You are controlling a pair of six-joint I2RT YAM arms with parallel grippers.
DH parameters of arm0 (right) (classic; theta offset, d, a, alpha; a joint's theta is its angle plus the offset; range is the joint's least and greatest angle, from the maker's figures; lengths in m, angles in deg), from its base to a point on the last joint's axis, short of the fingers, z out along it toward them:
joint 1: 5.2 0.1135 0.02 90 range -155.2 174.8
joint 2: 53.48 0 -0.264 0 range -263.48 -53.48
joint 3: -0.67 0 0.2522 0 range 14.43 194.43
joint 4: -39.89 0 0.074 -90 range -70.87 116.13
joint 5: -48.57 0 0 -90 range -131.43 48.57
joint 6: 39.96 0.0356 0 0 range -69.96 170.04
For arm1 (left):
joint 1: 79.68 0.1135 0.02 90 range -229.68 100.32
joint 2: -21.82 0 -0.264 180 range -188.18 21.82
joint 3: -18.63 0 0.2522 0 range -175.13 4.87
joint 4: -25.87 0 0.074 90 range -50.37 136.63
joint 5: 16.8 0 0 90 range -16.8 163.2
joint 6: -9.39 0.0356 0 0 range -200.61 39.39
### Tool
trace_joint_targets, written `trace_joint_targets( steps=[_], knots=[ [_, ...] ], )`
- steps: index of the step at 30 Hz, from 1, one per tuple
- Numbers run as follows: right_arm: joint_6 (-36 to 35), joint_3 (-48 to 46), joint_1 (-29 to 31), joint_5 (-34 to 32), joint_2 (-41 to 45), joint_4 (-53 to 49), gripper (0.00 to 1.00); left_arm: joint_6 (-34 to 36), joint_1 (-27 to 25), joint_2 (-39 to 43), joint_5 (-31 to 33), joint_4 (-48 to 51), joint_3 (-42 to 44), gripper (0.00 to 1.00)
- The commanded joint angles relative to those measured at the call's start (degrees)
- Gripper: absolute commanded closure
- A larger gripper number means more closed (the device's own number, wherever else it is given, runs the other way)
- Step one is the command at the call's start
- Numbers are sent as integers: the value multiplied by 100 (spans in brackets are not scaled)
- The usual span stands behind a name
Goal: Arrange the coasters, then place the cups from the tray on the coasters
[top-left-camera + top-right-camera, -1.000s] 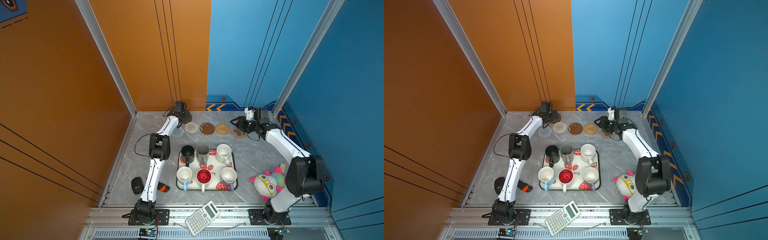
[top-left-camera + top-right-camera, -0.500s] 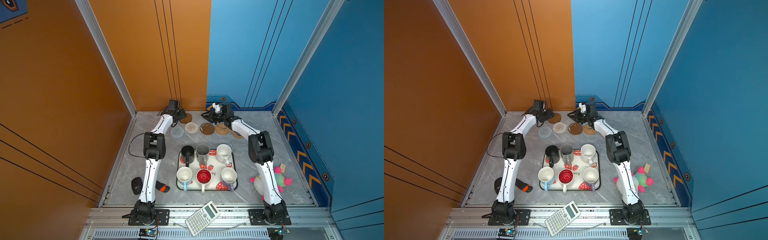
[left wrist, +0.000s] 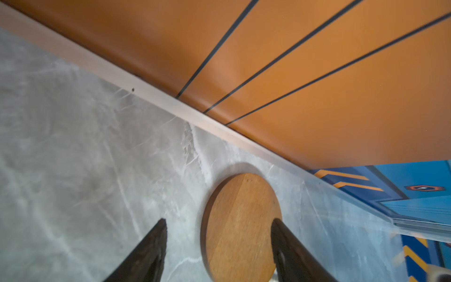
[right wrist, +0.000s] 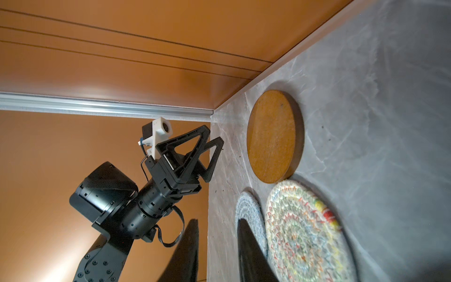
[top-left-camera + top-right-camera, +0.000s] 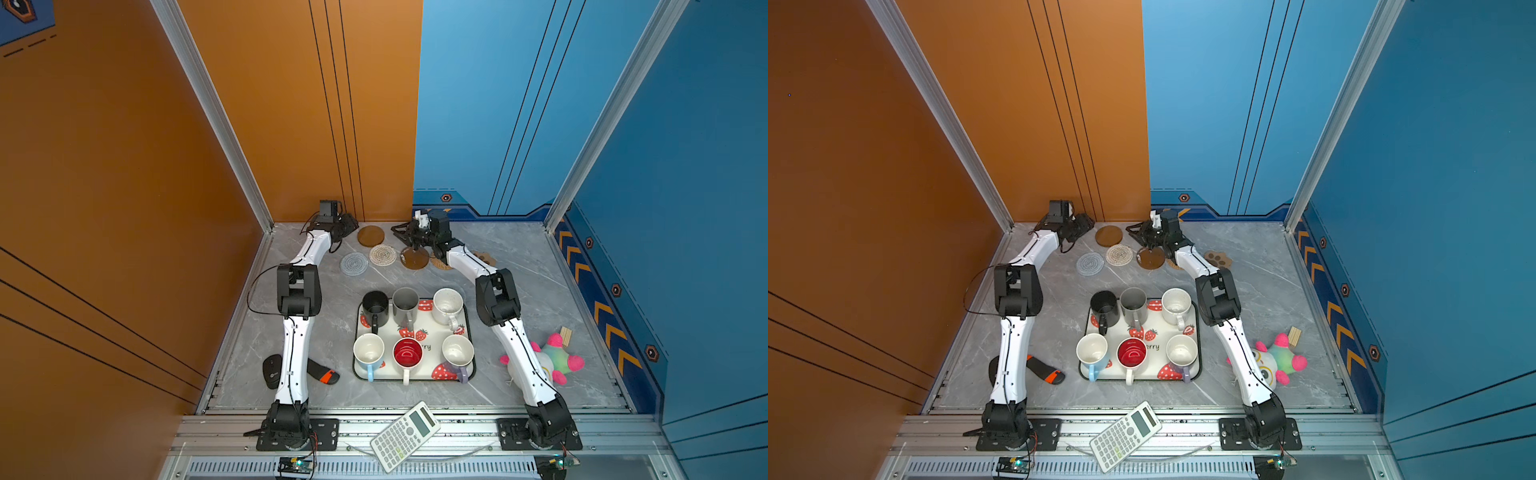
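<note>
Near back wall [image 3: 317, 73]: left gripper [image 3: 218, 221] fingers spread, round brown wooden coaster [image 3: 241, 219] flat just ahead of their tips; right gripper [image 4: 217, 221] fingers slightly parted, empty, beside white woven coaster [image 4: 305, 234].

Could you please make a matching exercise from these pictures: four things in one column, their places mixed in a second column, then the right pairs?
Things:
1. black cup
2. calculator
3. plush toy
4. grey coaster

Places:
A. on the table, right of the tray
B. on the front rail
C. on the tray
D. on the table, behind the tray

Pairs: 1-C, 2-B, 3-A, 4-D
</note>
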Motion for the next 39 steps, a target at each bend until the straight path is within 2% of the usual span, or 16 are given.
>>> trace_joint_targets(
  steps=[1,12,17,24,31,39],
  knots=[
    [188,301,12,-349,-147,159,73,-292,-13,-408,-359,-507,-119,34],
    [350,302,-6,-219,-201,272,73,-895,-16,-1155,-557,-1667,-592,35],
    [477,193,-38,-38,-114,482,74,-1209,-90,-1655,-826,-2030,-1181,35],
    [509,-1206,-248,-87,829,1294,74,-1346,-318,-1780,-1071,-2407,-1102,37],
    [262,-2342,-453,-79,1770,1568,74,-1290,-424,-1804,-1402,-2432,-1054,37],
    [-90,-2747,-489,-61,2140,1290,75,-1198,-522,-1776,-1859,-2432,-959,35]
  ],
)
